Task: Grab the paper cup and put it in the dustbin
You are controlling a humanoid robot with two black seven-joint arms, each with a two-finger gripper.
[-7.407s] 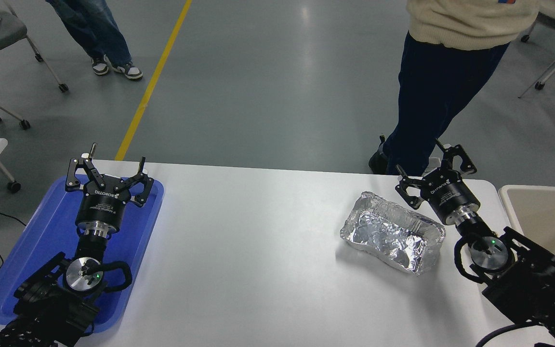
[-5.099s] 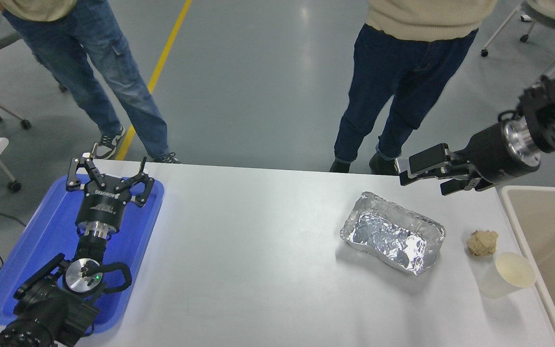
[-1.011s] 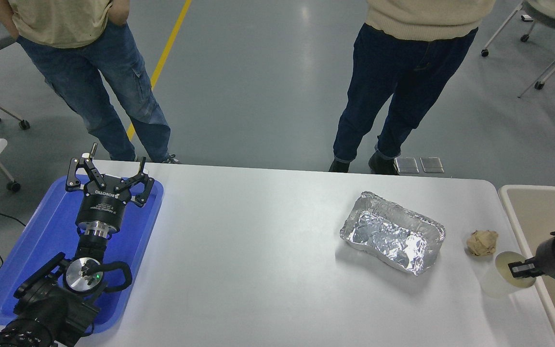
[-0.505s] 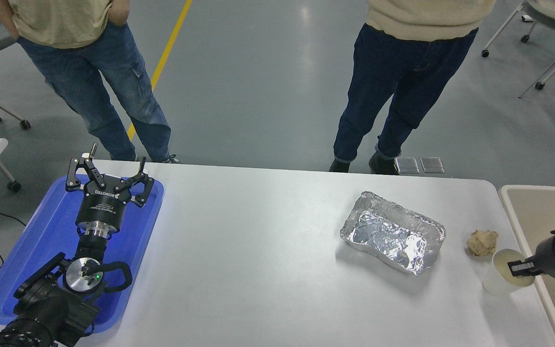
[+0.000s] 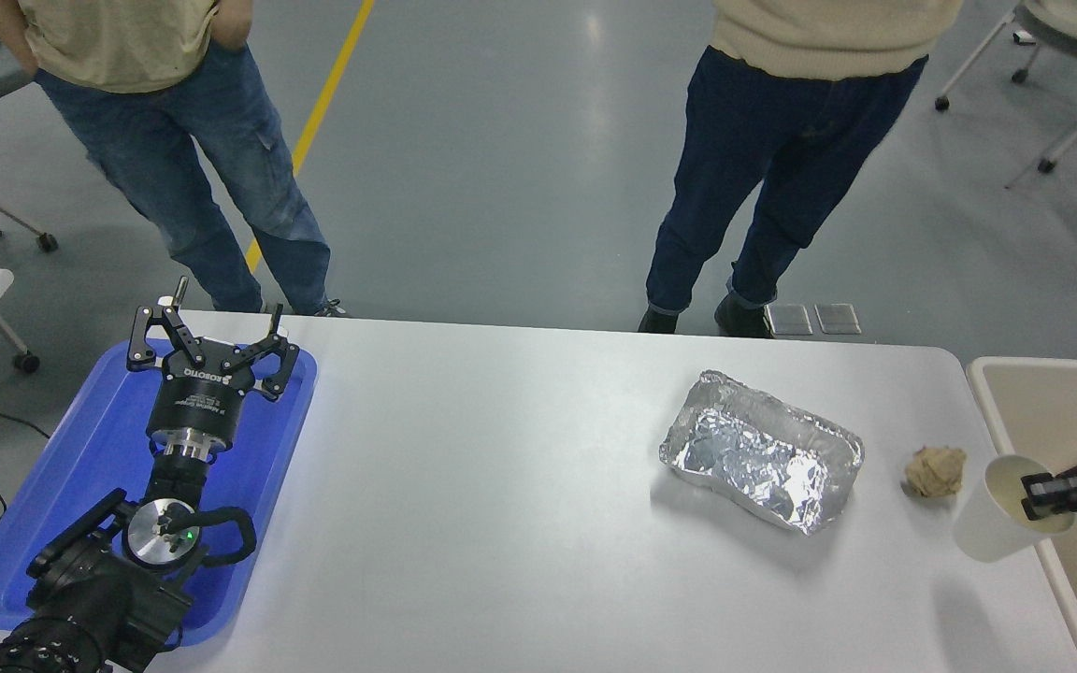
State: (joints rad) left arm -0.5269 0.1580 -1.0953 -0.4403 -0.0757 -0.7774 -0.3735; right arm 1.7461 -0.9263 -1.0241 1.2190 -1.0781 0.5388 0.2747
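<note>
**Cup lifted by its rim, dustbin next door**

We see the right gripper (image 5: 1048, 494) coming in from the right edge, pinched on the near-right rim of the paper cup (image 5: 997, 523), one finger inside the cream interior, the other hidden outside the wall. So: holding the cup by its wall, not wrapped around the body. We judge that grip was chosen because the arm reaches in sideways over the bin and the rim is the closest bit to grab.

The cup looks raised off the white table (image 5: 520, 486): its shadow sits apart, lower on the tabletop, and it tilts a little with the mouth toward the gripper. It hangs at the table's right edge, overlapping the pale rim of the dustbin (image 5: 1053, 402), which stands right beside the table. Short carry, we think; drop should only need a small shift rightward.

The crumpled brown paper ball (image 5: 935, 470) lies just left of the cup, not touching it. The foil tray (image 5: 763, 449) is further left, well clear. Neither is in the path.

Risk, in our view: a thin paper wall pinched on one side can buckle or slip.

The left gripper (image 5: 211, 350) is parked over the blue tray (image 5: 52, 505) at lower left, fingers spread wide, holding nothing. Two people stand at the far side, hands not near the table.
</note>
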